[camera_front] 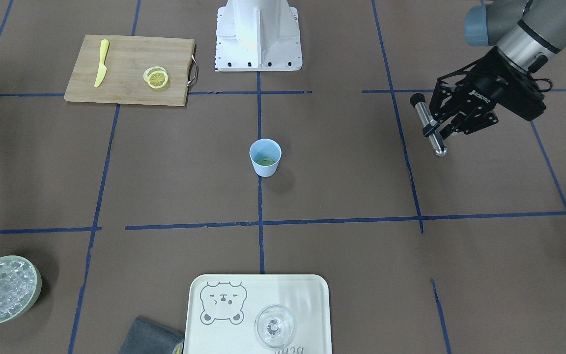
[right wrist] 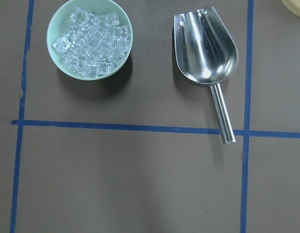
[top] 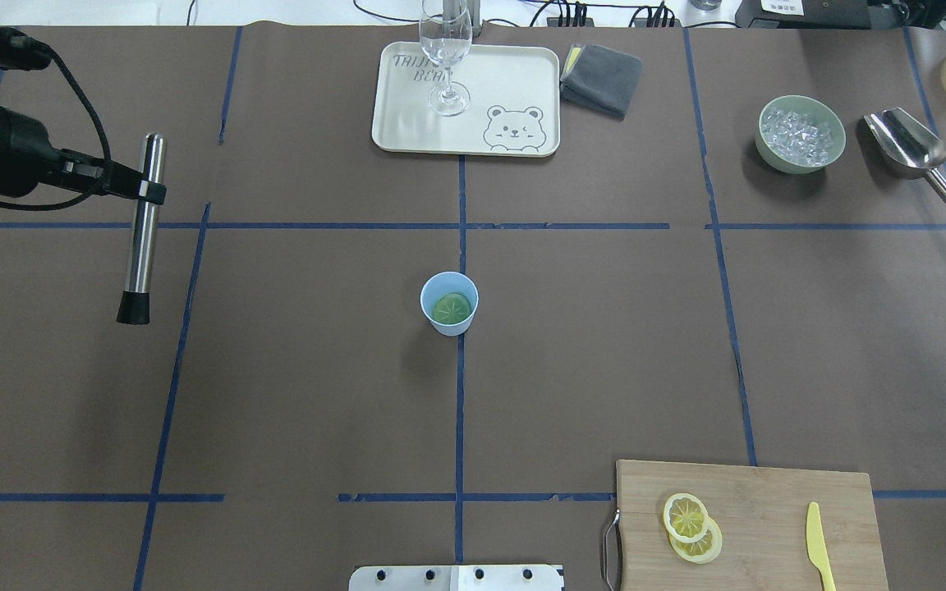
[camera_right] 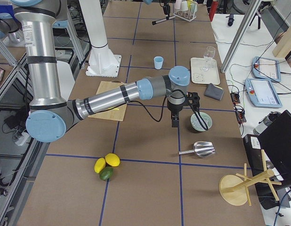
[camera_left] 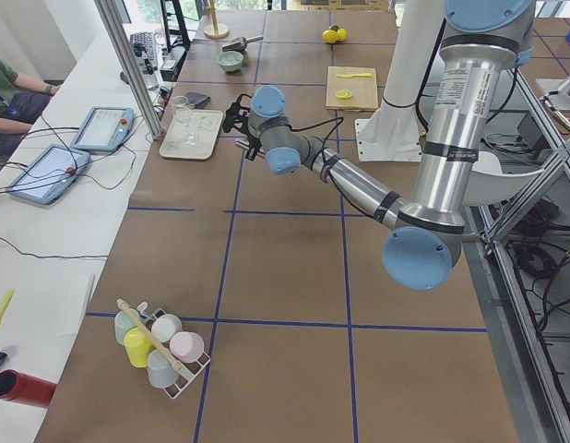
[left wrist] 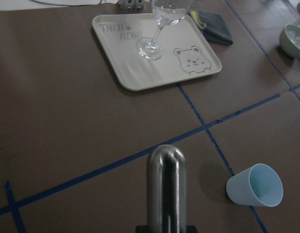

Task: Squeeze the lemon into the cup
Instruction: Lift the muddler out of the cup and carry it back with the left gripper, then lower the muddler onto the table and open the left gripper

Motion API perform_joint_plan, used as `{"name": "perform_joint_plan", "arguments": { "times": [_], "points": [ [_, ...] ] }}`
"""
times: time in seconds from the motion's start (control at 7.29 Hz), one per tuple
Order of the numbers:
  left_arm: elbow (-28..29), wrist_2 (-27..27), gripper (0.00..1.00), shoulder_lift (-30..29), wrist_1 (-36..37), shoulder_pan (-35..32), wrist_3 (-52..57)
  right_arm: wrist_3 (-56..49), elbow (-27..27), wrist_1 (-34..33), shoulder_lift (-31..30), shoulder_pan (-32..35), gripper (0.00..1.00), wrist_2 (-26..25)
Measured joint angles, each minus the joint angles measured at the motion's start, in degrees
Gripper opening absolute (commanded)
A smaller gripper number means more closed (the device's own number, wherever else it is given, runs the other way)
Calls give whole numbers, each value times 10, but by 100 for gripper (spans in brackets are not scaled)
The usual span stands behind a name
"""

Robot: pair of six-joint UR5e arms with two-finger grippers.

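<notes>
The left gripper (camera_front: pixel 434 129), marked ROBOTIQ, clamps a smooth steel rod (top: pixel 143 222). The pale-blue cup (top: pixel 449 303) is tapered; the right gripper (camera_right: pixel 175 125) stands open above the table.

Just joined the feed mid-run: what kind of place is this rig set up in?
Probably a robotics lab staged as a drink bar: a blue-taped table, operator tablets beside it, and drink props like the bowl of ice and cup.

I see open table (top: pixel 317 369) all round cup (top: pixel 449 303) | glass (top: pixel 446 57) on tray (top: pixel 407 123) well beyond | muddler (top: pixel 144 246) in left gripper (top: pixel 149 190) well left | board (top: pixel 769 501) near-right.
</notes>
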Motion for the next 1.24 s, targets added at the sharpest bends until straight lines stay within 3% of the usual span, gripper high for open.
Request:
{"name": "perform_joint_plan", "arguments": {
  "times": [0.41,0.96,1.24],
  "points": [
    [10,11,0,1,188,-6,-2,-1,1,0,0,0,100,-1],
    [77,111,0,-1,227,11,65,1,3,1,1,0,100,-2],
    [93,139,0,-11,228,55,70,2,4,0,1,0,100,-2]
  ]
}}
